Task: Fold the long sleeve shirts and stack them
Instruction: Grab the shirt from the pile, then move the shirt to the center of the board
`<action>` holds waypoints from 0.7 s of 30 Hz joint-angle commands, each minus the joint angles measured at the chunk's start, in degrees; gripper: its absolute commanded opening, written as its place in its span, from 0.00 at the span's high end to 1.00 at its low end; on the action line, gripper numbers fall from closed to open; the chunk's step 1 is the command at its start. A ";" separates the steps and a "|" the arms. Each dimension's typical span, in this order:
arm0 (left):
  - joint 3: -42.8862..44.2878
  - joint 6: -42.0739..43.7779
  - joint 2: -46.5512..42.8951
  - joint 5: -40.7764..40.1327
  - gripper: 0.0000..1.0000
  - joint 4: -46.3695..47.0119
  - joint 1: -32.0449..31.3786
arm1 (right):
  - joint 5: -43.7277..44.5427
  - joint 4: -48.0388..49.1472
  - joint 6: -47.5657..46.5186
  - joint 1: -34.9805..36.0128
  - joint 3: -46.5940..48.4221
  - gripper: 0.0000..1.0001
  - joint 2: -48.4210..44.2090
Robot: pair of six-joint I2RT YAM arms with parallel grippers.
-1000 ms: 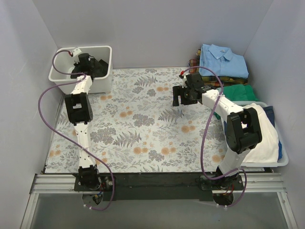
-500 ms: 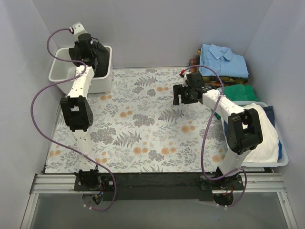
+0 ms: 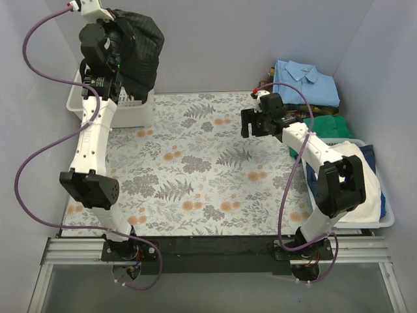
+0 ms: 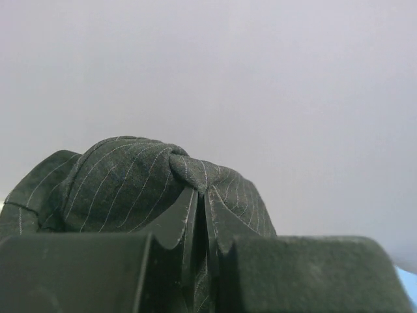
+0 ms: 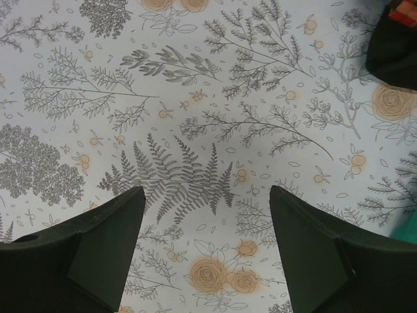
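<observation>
Holding the pinstriped shirt (image 3: 140,49) bunched high at 11 o'clock above the bin (image 3: 133,115), my left jaws pinch only a small fold, which may slip; my right jaws hang spread.

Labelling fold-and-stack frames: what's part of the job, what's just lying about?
Job: pinstriped shirt, gripped by left end effector; light blue shirt on plaid shirt, far right.
Lying about: white bin; green cloth; white cloth over right bin.
</observation>
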 commanded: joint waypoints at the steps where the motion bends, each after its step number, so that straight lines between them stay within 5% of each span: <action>1: -2.26 -3.57 -10.61 15.87 1.00 1.16 -1.36 | 3.88 1.94 -0.42 -1.49 3.60 0.14 -3.94; 9: -2.80 -12.00 -18.71 36.00 1.00 3.88 -1.80 | 4.67 2.47 1.07 -5.71 4.13 0.13 -10.00; 21: -1.74 -24.93 -12.65 51.73 1.00 15.05 -7.31 | 5.72 2.21 2.48 -7.83 2.81 0.13 -15.89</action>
